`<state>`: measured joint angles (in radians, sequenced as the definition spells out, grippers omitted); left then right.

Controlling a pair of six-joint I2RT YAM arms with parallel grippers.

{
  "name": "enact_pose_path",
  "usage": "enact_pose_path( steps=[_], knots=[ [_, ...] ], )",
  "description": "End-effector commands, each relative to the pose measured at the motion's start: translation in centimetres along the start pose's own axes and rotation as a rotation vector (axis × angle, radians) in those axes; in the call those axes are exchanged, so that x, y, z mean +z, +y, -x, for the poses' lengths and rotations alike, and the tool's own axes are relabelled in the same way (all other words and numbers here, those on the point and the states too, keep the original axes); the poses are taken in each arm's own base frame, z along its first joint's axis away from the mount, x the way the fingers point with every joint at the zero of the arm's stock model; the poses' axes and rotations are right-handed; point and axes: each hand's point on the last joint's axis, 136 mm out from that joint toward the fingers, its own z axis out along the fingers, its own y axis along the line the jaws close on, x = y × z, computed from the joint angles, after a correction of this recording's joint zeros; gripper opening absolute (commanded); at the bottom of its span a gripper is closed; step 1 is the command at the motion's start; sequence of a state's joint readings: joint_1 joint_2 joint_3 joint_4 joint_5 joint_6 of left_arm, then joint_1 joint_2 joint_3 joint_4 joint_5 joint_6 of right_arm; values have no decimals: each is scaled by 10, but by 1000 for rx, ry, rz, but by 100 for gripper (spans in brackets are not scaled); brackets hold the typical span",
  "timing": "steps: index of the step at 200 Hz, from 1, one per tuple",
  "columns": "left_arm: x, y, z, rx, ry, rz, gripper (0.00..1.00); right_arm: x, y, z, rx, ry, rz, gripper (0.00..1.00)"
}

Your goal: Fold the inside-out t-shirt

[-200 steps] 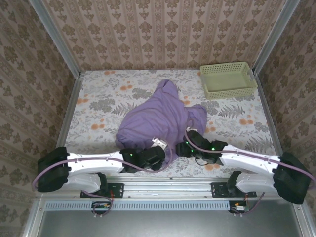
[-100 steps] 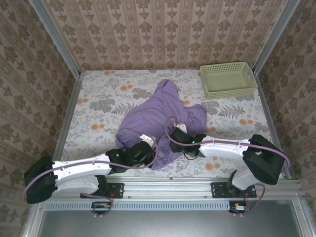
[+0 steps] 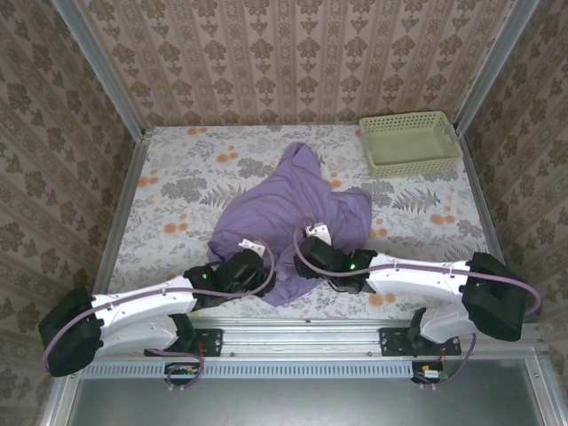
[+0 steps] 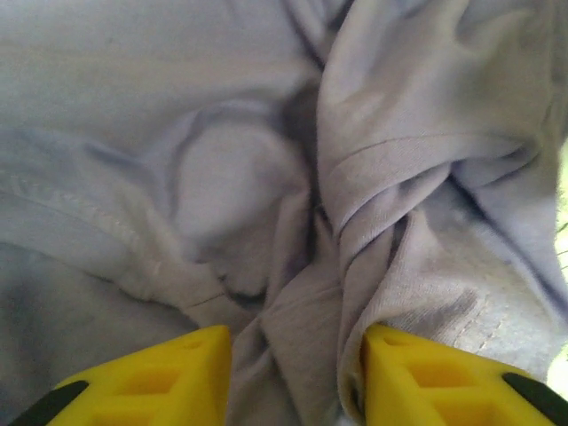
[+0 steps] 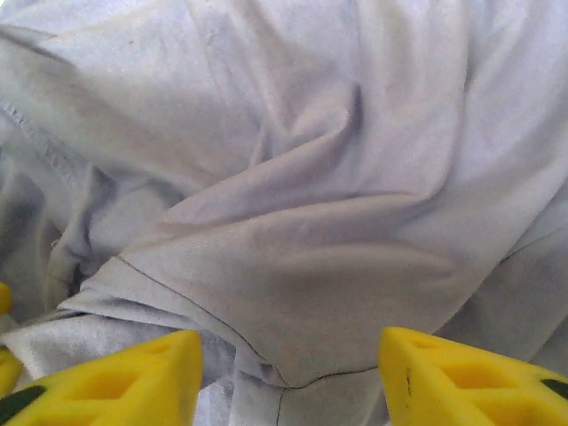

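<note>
Currently I read both arms as lying low, reaching inward from their bases at the near edge, forearms almost flat over the table, wrists meeting at the near side of the plain lavender-purple short-sleeved t-shirt (image 3: 293,200) of thin soft fabric. The left gripper (image 3: 247,260) stands with its jaws parted; on its wrist camera its yellow ribbed plastic fingers (image 4: 133,377) sit either side of a twisted fold and do not pinch it. The right gripper (image 3: 311,251) is likewise unclamped, its jaws set wide above a smooth fold with a stitched hem line. The t-shirt lies crumpled in a heap at the centre of the table, one lobe pointing to the far side, seams and hems exposed. A pale green plastic mesh basket (image 3: 410,142), rectangular, sits at the far right corner, apart from the garment. The table (image 3: 177,186) carries a grey-and-orange floral cloth; brown damask-patterned walls (image 3: 293,53) with metal corner posts enclose it.
</note>
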<state>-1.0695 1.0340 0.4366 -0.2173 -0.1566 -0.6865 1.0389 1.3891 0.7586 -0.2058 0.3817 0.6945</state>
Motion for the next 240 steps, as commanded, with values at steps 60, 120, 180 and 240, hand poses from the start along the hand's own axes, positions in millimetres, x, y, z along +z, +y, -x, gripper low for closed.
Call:
enact_pose_path(
  steps=[60,120,180,240],
  knots=[
    [-31,-13,18,110,-3,43,64,41,-21,-19,119,97,-79,50],
    [-22,-62,23,276,15,31,75,26,-14,-10,180,50,16,44],
    [-3,-21,24,123,17,284,71,12,-23,-9,206,1,34,50],
    [-6,-22,23,83,-45,177,21,21,11,-13,123,37,141,61]
  ],
)
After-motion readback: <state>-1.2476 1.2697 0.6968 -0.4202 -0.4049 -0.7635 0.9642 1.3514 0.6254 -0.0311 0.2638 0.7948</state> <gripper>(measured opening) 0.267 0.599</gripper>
